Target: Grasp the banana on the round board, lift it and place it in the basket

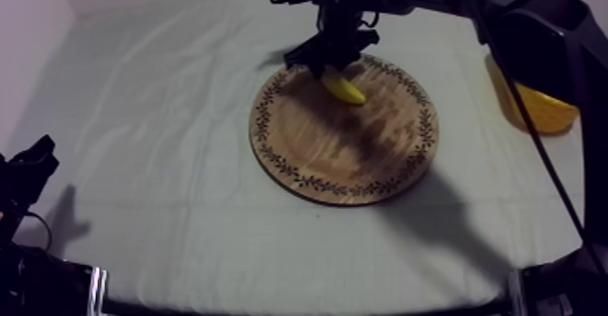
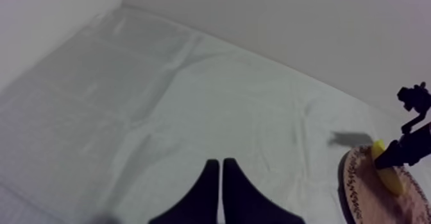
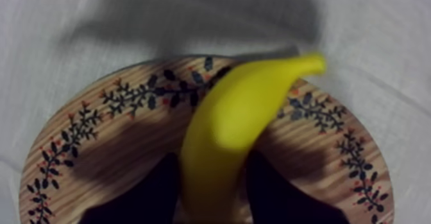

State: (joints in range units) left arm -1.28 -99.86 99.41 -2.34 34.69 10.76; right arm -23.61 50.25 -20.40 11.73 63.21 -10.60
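Your right claw point(image 1: 330, 64) is part open around the banana point(image 3: 221, 130), not yet closed on it. In the right wrist view a black finger is at each flank, and the fruit runs on past the fingers in both directions. The banana sits at the far rim of the round wooden board point(image 1: 362, 161). It is not clear of the wood yet.

For the lift, once the claw has closed, raise it straight up first so neither end drags across the patterned rim. The hold looks set to be off the banana's middle, so it may swing or pivot between the fingers. Go up slowly and keep the grip firm before you carry it towards the yellow basket point(image 1: 543, 110), which is at the right of the surface point(image 1: 163, 138), partly behind the arm.

From above, the banana's long axis lies on a diagonal. One end points towards the board's middle. The other, tapered tip curves out over the far rim towards the cloth.

Your left claw point(image 2: 221, 188) is closed on nothing, with its fingers together, well apart from the board.
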